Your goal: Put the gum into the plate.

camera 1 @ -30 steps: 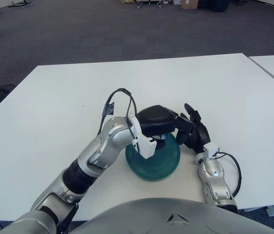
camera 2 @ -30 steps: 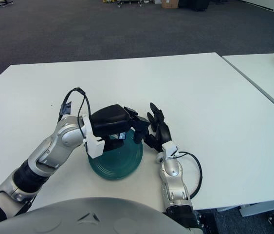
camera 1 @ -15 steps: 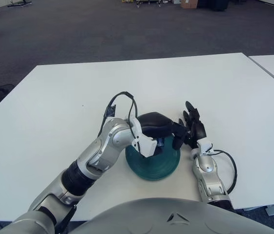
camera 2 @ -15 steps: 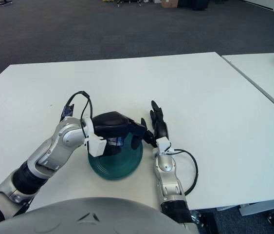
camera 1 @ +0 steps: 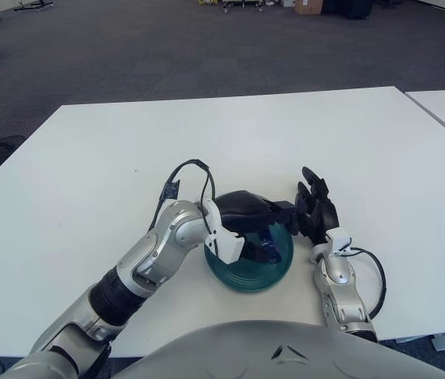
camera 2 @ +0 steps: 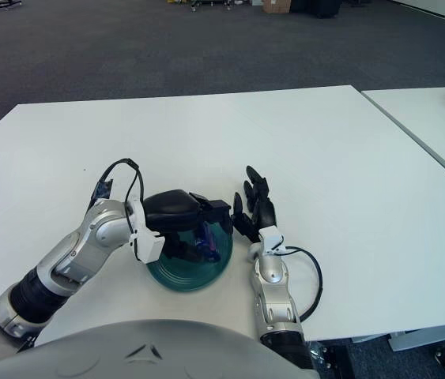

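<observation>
I see the plate [camera 1: 247, 272] low in the frame's centre, on the table [camera 1: 88, 181] near its front edge. My left hand [camera 1: 258, 215] sits over the plate, the gum [camera 1: 270, 251] under it inside the plate. My right hand [camera 1: 315, 212] stands just right of the plate.

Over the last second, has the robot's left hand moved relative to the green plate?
Yes. The left hand has come down and toward the robot, from above the plate's far rim to low over its middle, with the blue gum under its fingers.
</observation>
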Controlling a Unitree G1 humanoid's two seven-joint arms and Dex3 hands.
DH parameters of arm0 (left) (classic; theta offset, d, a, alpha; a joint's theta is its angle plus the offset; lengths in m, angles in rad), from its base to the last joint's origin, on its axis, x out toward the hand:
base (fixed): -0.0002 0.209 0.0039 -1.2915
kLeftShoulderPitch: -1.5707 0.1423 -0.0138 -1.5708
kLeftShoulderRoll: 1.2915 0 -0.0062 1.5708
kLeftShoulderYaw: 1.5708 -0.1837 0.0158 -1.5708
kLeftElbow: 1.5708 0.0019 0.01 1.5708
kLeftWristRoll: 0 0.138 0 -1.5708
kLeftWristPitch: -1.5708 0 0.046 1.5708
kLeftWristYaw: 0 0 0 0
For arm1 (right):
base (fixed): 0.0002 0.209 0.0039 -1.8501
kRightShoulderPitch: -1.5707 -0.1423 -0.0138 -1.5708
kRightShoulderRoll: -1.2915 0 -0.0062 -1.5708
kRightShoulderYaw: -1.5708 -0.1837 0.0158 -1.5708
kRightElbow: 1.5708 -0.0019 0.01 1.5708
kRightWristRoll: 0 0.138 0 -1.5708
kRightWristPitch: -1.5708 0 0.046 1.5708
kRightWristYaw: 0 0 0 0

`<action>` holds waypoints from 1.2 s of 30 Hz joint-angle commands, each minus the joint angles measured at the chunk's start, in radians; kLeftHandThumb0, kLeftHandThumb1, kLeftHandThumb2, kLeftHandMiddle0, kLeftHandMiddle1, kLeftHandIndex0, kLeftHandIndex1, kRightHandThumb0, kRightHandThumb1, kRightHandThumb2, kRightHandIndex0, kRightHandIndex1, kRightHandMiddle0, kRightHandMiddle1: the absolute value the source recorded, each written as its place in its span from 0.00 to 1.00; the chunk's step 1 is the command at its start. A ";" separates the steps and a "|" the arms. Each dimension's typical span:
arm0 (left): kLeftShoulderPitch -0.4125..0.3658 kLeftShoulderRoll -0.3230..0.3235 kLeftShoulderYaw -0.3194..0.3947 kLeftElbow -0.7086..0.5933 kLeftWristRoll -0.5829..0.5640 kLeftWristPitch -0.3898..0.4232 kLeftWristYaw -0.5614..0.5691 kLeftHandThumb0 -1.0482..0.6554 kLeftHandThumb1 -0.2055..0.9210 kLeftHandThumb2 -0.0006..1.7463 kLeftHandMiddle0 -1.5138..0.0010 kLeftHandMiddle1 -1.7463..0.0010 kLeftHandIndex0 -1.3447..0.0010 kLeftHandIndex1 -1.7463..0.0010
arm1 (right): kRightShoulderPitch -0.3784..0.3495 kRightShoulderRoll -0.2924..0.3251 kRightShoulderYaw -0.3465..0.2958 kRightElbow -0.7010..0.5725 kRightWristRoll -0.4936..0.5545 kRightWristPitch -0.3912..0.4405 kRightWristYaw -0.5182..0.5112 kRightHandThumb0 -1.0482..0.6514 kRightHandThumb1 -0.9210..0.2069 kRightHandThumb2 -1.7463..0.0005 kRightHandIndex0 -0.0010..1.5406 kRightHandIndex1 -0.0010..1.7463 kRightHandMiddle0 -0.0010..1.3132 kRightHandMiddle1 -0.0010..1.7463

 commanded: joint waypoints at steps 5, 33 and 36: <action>-0.031 0.038 0.019 0.030 -0.033 -0.065 -0.019 0.04 1.00 0.22 0.86 0.94 1.00 0.78 | 0.017 0.007 -0.030 0.101 0.055 0.061 0.030 0.23 0.00 0.55 0.17 0.00 0.00 0.26; 0.354 -0.188 0.277 0.058 -0.265 0.080 0.397 0.00 1.00 0.24 1.00 1.00 1.00 1.00 | 0.076 -0.054 0.019 0.041 -0.056 0.055 0.016 0.10 0.00 0.57 0.13 0.01 0.00 0.16; 0.400 -0.275 0.304 0.073 -0.329 0.070 0.479 0.00 1.00 0.27 1.00 1.00 1.00 1.00 | 0.076 -0.051 0.012 0.044 -0.018 0.057 0.041 0.11 0.00 0.57 0.13 0.01 0.00 0.16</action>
